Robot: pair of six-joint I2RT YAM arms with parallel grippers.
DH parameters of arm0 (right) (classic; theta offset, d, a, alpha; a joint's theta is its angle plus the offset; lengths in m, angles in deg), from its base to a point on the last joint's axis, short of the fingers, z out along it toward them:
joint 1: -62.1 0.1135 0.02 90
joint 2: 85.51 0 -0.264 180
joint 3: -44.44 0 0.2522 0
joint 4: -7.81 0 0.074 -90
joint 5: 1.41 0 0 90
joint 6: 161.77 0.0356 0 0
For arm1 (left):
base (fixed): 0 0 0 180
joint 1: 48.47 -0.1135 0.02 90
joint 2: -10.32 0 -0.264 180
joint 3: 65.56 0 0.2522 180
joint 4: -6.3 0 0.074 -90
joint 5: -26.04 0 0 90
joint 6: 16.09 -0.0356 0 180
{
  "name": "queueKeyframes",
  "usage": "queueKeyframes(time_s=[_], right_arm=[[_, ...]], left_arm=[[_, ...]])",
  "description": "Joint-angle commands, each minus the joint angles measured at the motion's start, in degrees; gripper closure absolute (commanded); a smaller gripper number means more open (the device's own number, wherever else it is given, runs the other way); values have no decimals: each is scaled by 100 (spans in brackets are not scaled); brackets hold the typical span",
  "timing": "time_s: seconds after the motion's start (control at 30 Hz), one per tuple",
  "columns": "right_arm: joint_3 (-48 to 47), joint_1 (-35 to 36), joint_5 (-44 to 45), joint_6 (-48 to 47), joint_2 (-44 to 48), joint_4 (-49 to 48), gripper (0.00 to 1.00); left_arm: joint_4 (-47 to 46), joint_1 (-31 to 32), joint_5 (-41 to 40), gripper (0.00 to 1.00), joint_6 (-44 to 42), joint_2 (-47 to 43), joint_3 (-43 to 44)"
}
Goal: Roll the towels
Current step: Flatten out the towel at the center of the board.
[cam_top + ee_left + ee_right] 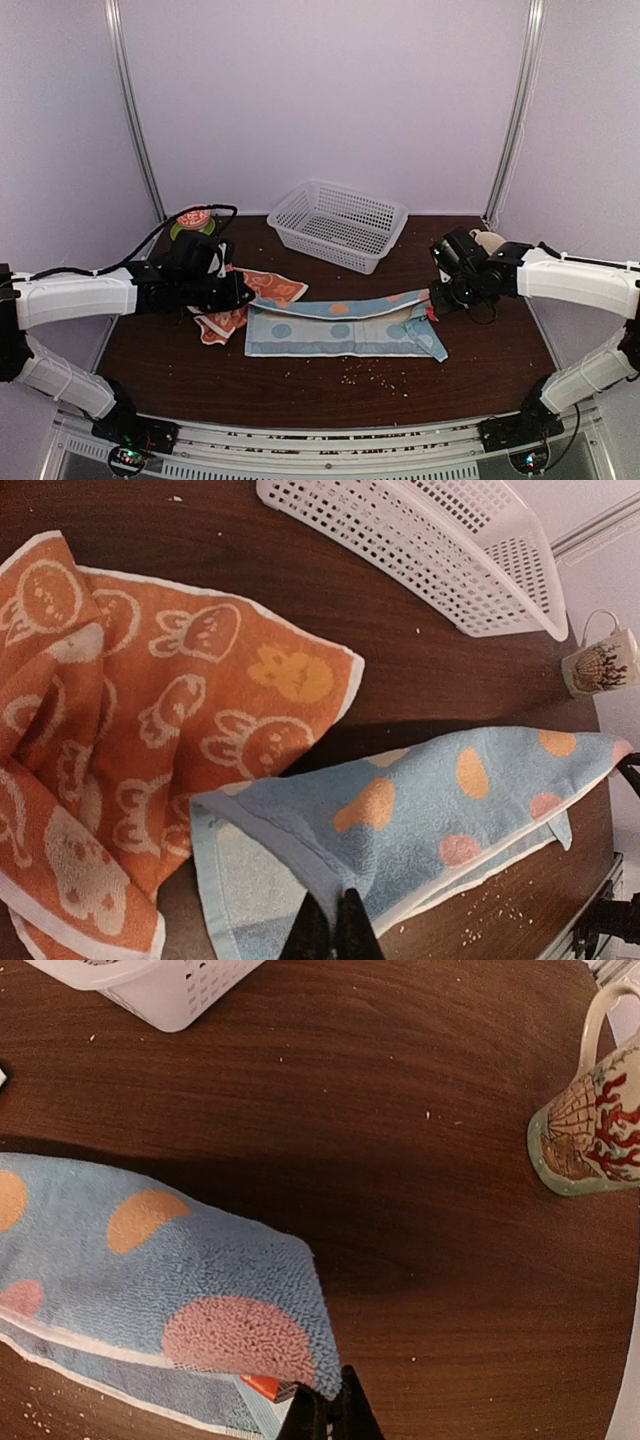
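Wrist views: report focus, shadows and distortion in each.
Left wrist: blue towel sharp, left fingers dark and blurred, lifted towel shadowing the table. Right wrist: towel pile crisp, broad shadow behind it, mug leaning at the frame edge, likely lens distortion.

Bottom centre: right gripper (325, 1415), jaws closed on a corner of light blue terry towel with peach and pink patches (150, 1280), held up above dark brown wooden surface (420, 1160). White perforated plastic basket (150, 985) top left. Ceramic mug with red coral print (590, 1120) at right edge, apart from towel.
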Motion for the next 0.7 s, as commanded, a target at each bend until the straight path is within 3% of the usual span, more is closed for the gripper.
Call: queueKeyframes(time_s=[0.0,0.1,0.17,0.23,0.3,0.53,0.67], right_arm=[[-728,-83,150,-183,-638,-190,100],[-1139,-143,12,-224,-1165,-150,96],[-1370,-178,-89,-156,-1379,-69,70],[-1381,-201,-186,-29,-1361,-145,50],[-1264,-248,-258,137,-1252,-273,40],[-331,-657,-1144,640,-818,-1565,41],[-738,-544,-1523,381,-1150,-1743,46]], left_arm=[[-249,-71,-522,100,-253,451,662],[-93,-189,-707,100,-159,730,845],[-107,-291,-742,100,-20,871,838],[-131,-378,-712,100,73,1021,853],[-157,-449,-632,100,110,1191,896],[-223,-548,-536,100,14,1487,1037],[-154,-555,-581,100,-92,1504,1078]])
